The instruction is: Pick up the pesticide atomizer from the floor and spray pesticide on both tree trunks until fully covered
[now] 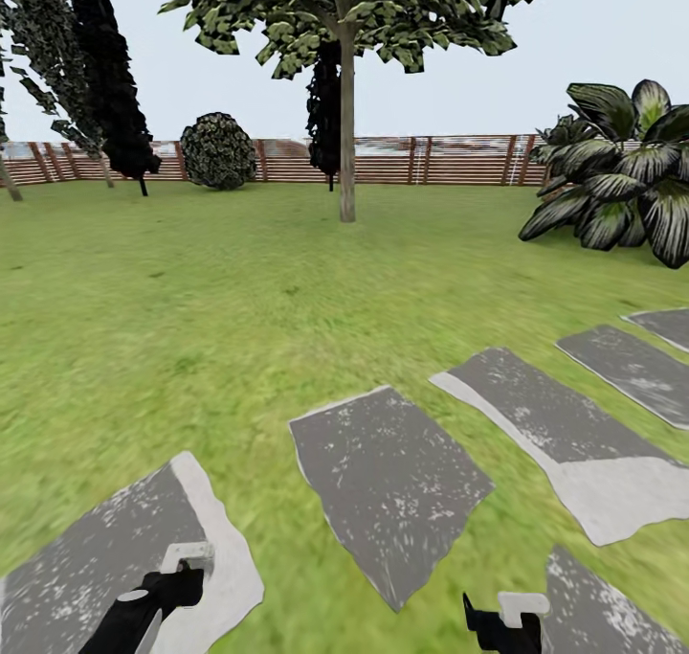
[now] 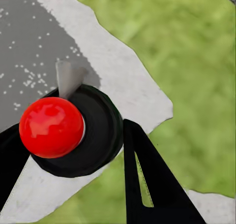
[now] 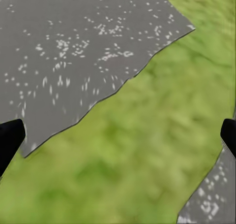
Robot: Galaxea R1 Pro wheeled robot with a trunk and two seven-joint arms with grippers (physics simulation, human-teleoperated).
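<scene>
Left arm: black, entering low in the head view, wrist angled forward, ending in the left gripper (image 1: 182,577). In the left wrist view its two black fingers (image 2: 152,184) stand on either side of a round black object with a red top, close against it. Right gripper (image 1: 498,625): low in the head view, fingers (image 3: 10,140) spread wide apart, nothing between them.

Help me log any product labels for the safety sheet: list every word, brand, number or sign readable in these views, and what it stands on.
None: no readable text.
The pesticide atomizer, held in the left hand, shows a plain red knob and a black body without a label.
The stepping stones bear white specks, not letters.
The fence and the tree trunk carry no sign.
</scene>
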